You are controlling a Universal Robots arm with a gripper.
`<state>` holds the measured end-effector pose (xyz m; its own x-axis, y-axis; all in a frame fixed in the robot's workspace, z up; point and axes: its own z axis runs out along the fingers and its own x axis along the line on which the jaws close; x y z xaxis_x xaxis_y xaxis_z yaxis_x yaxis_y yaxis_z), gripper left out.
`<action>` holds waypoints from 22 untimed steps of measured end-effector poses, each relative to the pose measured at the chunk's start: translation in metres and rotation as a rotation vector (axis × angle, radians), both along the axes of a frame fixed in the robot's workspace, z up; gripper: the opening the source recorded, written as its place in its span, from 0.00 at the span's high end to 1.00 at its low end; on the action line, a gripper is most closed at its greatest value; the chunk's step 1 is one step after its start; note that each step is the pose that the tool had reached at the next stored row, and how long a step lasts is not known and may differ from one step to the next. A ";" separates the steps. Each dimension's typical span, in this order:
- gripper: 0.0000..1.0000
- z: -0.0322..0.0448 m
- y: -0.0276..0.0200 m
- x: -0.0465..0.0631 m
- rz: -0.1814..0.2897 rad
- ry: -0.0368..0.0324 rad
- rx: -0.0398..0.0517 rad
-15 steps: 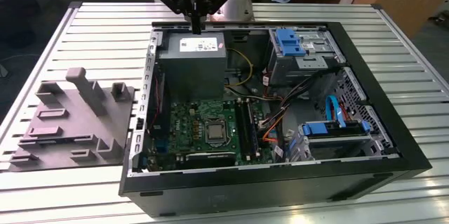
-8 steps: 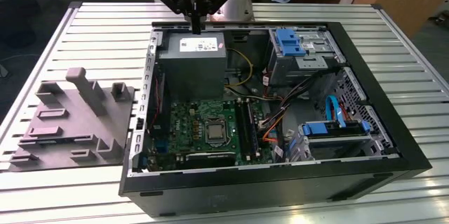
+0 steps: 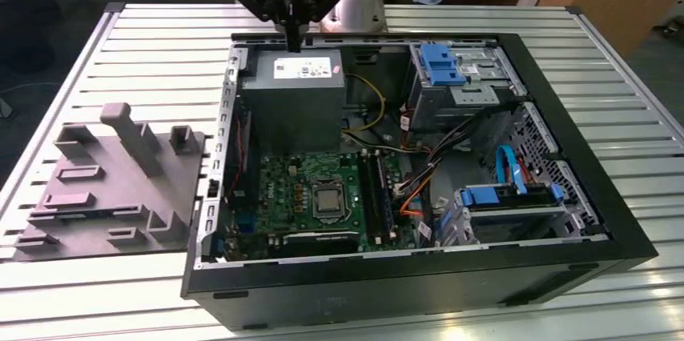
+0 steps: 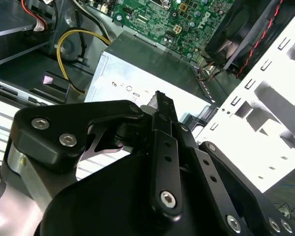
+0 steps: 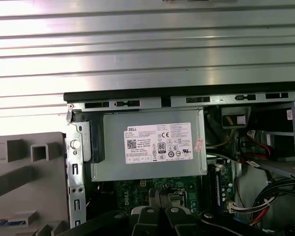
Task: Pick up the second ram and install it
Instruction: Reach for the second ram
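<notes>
**Bench** (image 3: 128, 29): slatted metal, and it carries everything else.

**Computer case** (image 3: 428, 297): lies open on its side on the bench.

**Gray fixture** (image 3: 107, 189): stands just beside the case, on the exterior view's left.

**Power supply** (image 3: 288, 105): sits at the far end of the case.

**Motherboard** (image 3: 310, 197): sits at the nearer end. The long black memory slots (image 3: 374, 189) run along its side on the exterior view's right. Whether any slot is filled cannot be told.

**Hand** (image 3: 291, 37): hangs above the far edge of the power supply with its tips pointing down. It is clenched, and nothing is visible between the fingertips.

**Second ram**: not in the hand. In the first wrist view a bluish strip (image 5: 2, 222) lies in a recess of the fixture. This may be the second ram, but it cannot be confirmed.

**Handling (judgement)**: expect a light, stiff, thin board with smooth faces. It is likely fragile at the chips and along the contact edge. Grip across the flat faces at mid-length, near the upper long edge, and keep clear of the contacts. Do not bend or twist it.
</notes>
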<state>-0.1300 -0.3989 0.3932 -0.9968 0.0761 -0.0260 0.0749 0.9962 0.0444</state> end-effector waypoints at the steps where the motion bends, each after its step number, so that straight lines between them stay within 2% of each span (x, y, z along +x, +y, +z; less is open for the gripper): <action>1: 0.90 0.0000 0.0000 -0.001 0.000 -0.0004 0.0000; 22: 0.90 -0.0001 0.0000 -0.029 0.000 -0.0143 0.0001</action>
